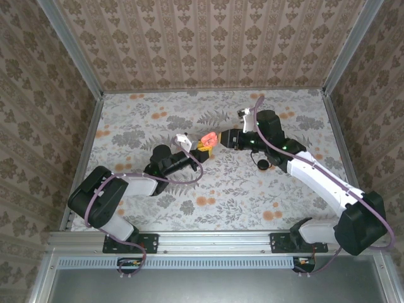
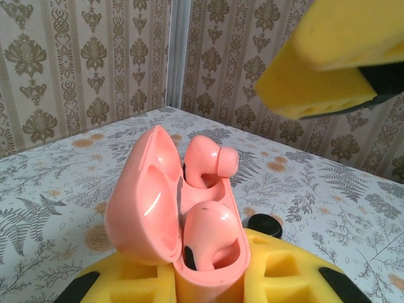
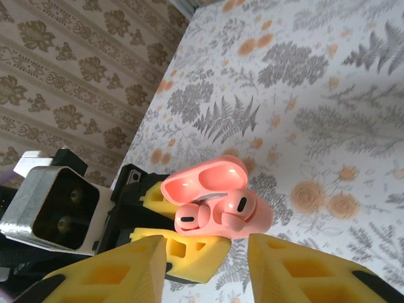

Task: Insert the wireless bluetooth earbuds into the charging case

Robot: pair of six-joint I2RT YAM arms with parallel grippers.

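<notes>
The charging case [image 1: 209, 139] is a salmon-pink box with its lid swung open, held above the table. My left gripper [image 1: 201, 147] is shut on its base, yellow pads on both sides [image 2: 205, 284]. Both earbuds are pink with small black marks. One earbud [image 2: 211, 237] sits low in the near well. The other earbud [image 2: 208, 161] stands higher out of the far well, tilted. My right gripper [image 1: 222, 139] hovers just short of the case [image 3: 208, 180], open [image 3: 208, 252], with nothing between its fingers.
A round black disc [image 1: 261, 163] lies on the floral table under my right forearm, also visible behind the case [image 2: 265, 224]. Patterned walls and metal rails [image 1: 82, 145] enclose the table on three sides.
</notes>
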